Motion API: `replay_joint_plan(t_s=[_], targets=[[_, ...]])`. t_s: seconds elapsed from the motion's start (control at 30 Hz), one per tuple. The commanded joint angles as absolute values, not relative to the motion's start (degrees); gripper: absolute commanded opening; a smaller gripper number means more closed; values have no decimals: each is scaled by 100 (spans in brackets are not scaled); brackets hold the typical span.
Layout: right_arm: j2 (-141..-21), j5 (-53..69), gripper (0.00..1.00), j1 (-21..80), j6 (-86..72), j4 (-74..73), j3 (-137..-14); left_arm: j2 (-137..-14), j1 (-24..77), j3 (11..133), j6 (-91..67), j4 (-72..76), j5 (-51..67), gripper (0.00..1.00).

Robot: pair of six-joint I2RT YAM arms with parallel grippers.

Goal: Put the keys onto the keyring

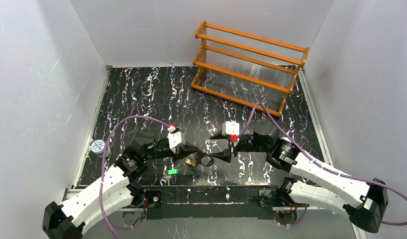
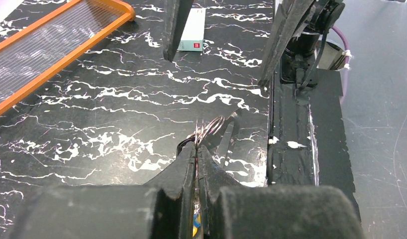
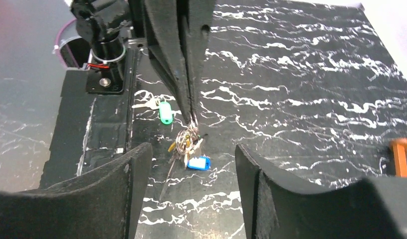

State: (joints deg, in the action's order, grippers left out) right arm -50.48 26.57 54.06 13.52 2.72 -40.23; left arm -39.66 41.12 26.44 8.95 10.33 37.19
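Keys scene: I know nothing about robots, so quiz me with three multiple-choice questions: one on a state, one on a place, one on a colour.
1. The left gripper is: A wide open; B shut on the keyring; C out of view.
2. The green key lies: A on the table, apart from the other keys; B on the keyring; C on the floor.
3. The rack is: A blue; B white; C orange.
Answers: B, its fingers pinch the ring; A, it lies alone on the marbled top; C, its frame is orange.

Tbl (image 1: 142, 94): rack (image 1: 250, 63), green key (image 1: 172, 172), maybe can (image 1: 97, 146)
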Motion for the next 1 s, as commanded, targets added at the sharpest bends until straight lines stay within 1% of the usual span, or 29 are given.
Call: replay_joint_plan(t_s=[0.0, 0.1, 0.23, 0.37, 0.4, 0.43, 0.47, 0.6, 0.77, 0.8, 0.83, 0.9, 0.93, 0.97], targets=[[-5096, 3370, 66, 5409, 1767, 1352, -3981, -3839, 4146, 2601, 969, 1483, 4065, 0], [-5493, 3739, 60, 5409, 1758, 1240, -4185, -3857, 4143, 2597, 952, 1551, 4125, 0], [-5919, 3940, 45, 5412, 1591, 1258, -4424, -3859, 4148, 2593, 899, 1621, 4157, 0], [-6152, 3930, 40, 5406, 1580, 1181, -4570, -3860, 4155, 2584, 857, 1630, 4159, 0], [-6186, 3885, 37, 5413, 1588, 1142, -4590, -3851, 4157, 2576, 858, 1634, 4161, 0], [-6195, 3836, 31, 5413, 1598, 1135, -4596, -3843, 4153, 2575, 853, 1635, 4158, 0], [-6190, 3804, 22, 5410, 1592, 1132, -4597, -3837, 4157, 2567, 853, 1635, 4159, 0], [-6153, 3682, 1, 5411, 1591, 1164, -4547, -3824, 4152, 2549, 865, 1643, 4133, 0], [-6194, 3482, 1, 5412, 1684, 819, -4674, -3826, 4153, 2560, 928, 1580, 4037, 0], [-6236, 3436, 1, 5414, 1747, 655, -4747, -3819, 4152, 2577, 950, 1498, 3902, 7], [-6277, 3368, 1, 5406, 1809, 437, -4847, -3811, 4154, 2613, 922, 1373, 3686, 18], [-6401, 3144, 1, 5413, 1892, -60, -5122, -3784, 4150, 2735, 854, 1042, 3187, 37], [-6477, 3018, 1, 5414, 1904, -370, -5279, -3772, 4150, 2798, 857, 894, 3004, 42], [-6564, 2858, 1, 5414, 1911, -685, -5410, -3762, 4156, 2847, 890, 798, 2889, 44]])
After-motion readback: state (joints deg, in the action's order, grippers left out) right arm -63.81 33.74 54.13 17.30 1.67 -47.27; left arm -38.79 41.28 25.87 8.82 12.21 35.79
